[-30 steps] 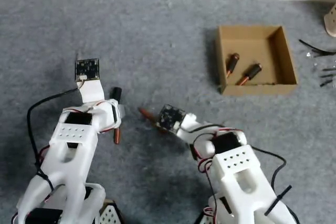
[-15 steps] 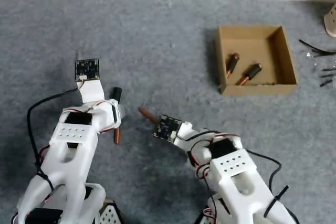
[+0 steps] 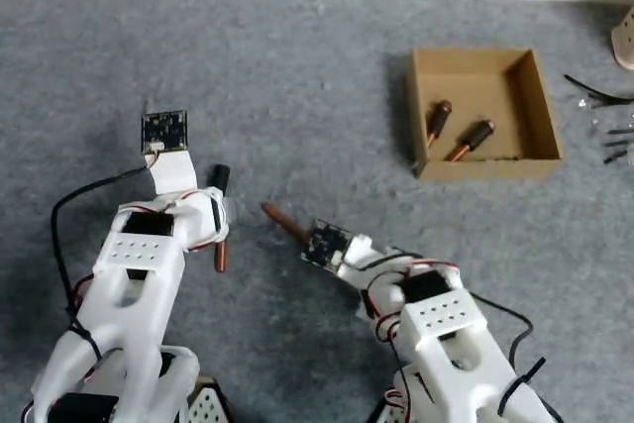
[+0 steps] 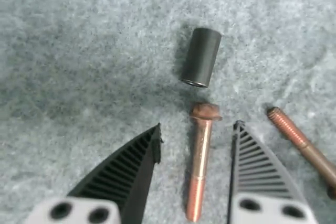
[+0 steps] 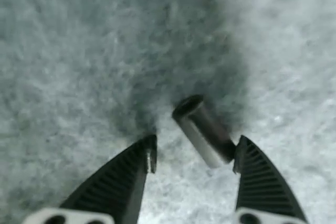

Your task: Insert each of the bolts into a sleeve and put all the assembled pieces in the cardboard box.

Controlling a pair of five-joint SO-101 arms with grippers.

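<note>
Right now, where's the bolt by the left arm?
In the left wrist view the bolt lies inside the open left pincer, head just short of the black sleeve.

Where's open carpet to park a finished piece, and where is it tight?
Bare carpet lies between the black sleeve and the cardboard box, along the far strip beyond them, and in front of the box. Crowded at the near middle: one bolt inside the open left gripper, another bolt by the right gripper.
</note>
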